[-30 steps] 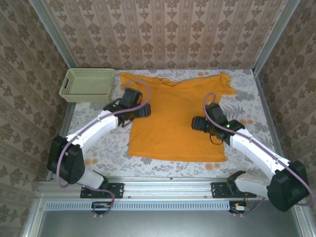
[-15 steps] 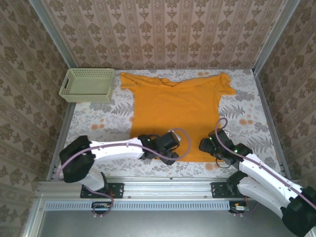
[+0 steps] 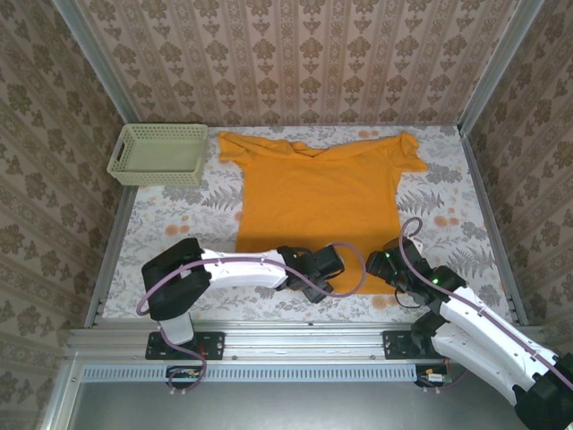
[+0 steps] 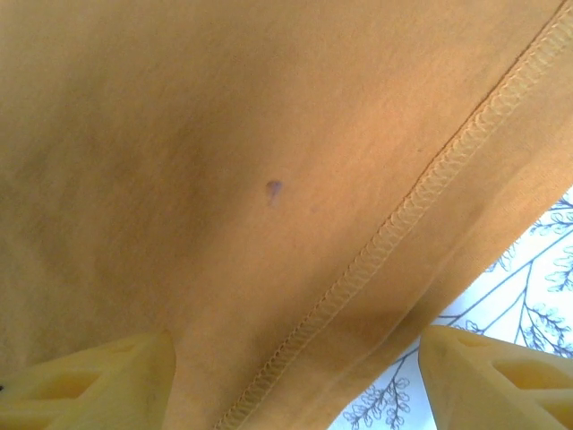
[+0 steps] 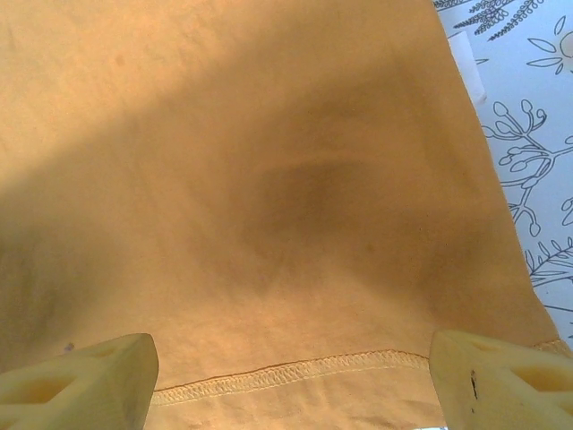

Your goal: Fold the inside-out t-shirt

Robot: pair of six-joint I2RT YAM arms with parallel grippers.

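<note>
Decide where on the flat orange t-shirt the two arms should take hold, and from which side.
Probably the bottom hem of the t-shirt, near each lower corner, coming from the near edge of the table. It lies flat, its stitched edge running along that side, free for open jaws to straddle.

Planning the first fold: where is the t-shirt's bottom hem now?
In the top view the bottom hem runs along the near side of the table, with the left gripper over its middle and the right gripper at its right corner.
</note>
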